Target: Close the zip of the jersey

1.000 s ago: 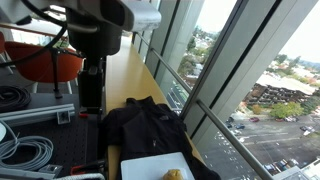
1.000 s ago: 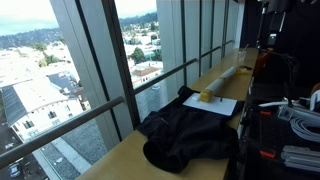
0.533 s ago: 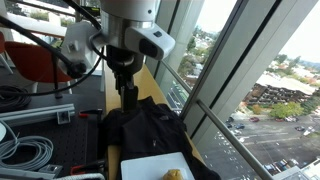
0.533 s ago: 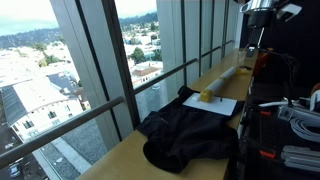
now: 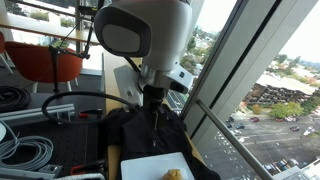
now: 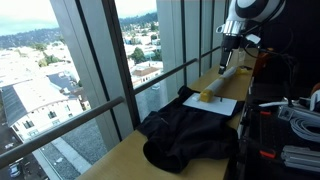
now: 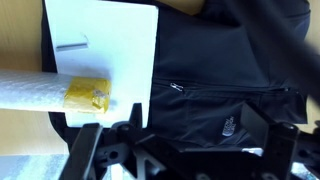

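Wrist view, left to right: white textured roll [image 7: 28, 90] lying across the table [image 7: 20, 140]; small yellow item [image 7: 87, 94] at the edge of a white flat board [image 7: 105, 45]; then the jersey [image 7: 225, 75], black and rumpled, filling the right half, its left edge touching the board. Zip [image 7: 215, 90] runs roughly level across the picture, left to right; a small white logo [image 7: 228, 127] sits below it. Tool [image 7: 182, 150] at the bottom edge, above the jersey, its two fingers [image 7: 85, 152] standing wide apart with nothing between them. In an exterior view the jersey [image 6: 185, 135] lies with its long axis along the table's length, near end toward the camera, far end meeting the board [image 6: 212, 104]. Table: long narrow wooden surface against floor-to-ceiling windows [image 6: 100, 70], buildings and trees below. Grey coiled cables [image 5: 20, 150] and an orange chair [image 5: 45, 60] on the room side.
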You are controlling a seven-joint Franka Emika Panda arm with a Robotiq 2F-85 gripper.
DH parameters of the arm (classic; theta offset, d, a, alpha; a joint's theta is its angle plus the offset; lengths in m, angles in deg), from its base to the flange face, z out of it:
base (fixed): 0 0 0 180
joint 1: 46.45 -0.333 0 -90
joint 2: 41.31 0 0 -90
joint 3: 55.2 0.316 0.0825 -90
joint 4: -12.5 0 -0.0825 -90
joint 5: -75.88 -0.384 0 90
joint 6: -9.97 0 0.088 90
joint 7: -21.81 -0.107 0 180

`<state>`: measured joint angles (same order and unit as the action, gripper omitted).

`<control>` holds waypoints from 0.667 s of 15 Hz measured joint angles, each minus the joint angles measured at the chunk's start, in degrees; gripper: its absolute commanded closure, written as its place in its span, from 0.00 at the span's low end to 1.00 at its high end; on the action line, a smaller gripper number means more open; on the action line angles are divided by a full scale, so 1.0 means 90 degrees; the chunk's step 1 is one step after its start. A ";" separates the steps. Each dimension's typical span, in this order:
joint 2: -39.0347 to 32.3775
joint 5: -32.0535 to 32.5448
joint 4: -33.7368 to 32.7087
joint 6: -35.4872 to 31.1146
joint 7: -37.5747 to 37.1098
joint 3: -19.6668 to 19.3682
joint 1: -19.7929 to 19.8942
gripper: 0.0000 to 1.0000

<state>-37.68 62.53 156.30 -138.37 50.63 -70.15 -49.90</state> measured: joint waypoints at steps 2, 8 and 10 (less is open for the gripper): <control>-0.0753 -0.0389 -0.0462 -0.0228 0.0148 0.0207 0.0061 0.00; -0.2651 -0.0554 -0.1787 -0.0609 0.0032 0.1209 0.0759 0.00; -0.3164 -0.0498 -0.2185 -0.0715 -0.0061 0.1453 0.0940 0.00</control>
<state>-66.16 58.05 136.64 -144.80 50.08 -57.08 -41.44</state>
